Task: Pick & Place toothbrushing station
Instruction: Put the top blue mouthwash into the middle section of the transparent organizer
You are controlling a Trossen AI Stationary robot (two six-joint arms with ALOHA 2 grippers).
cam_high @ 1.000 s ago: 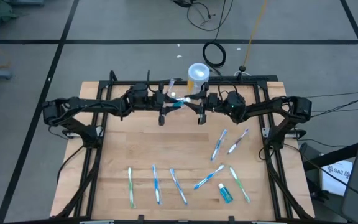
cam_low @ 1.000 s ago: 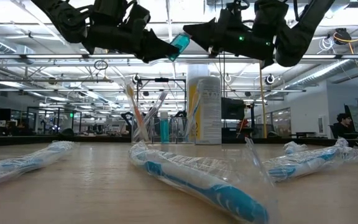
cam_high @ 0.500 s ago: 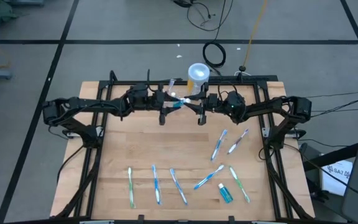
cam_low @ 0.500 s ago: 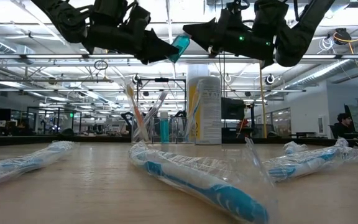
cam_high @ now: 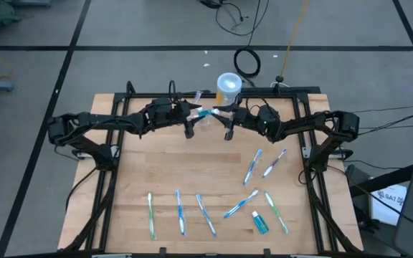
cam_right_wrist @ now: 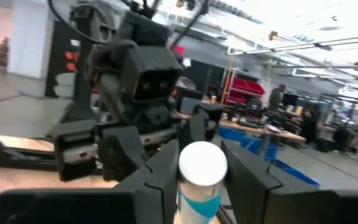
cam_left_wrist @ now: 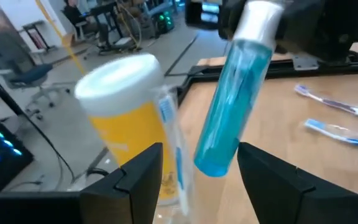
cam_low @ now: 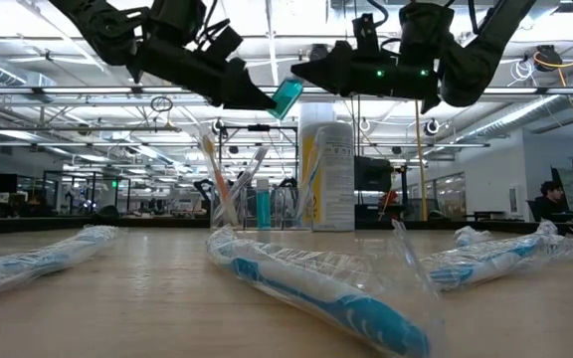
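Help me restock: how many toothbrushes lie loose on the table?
7 toothbrushes: three in a row front-left, two flanking the small tube, two mid-right. More may hide in the cup.

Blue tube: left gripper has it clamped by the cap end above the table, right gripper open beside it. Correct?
No, swapped. The right gripper clamps the blue tube by its white cap; the left gripper stands open beside it. The left wrist view shows it.

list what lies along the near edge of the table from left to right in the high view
green toothbrush → blue toothbrush → angled blue toothbrush → slanted toothbrush → blue toothpaste tube → green toothbrush at the right end
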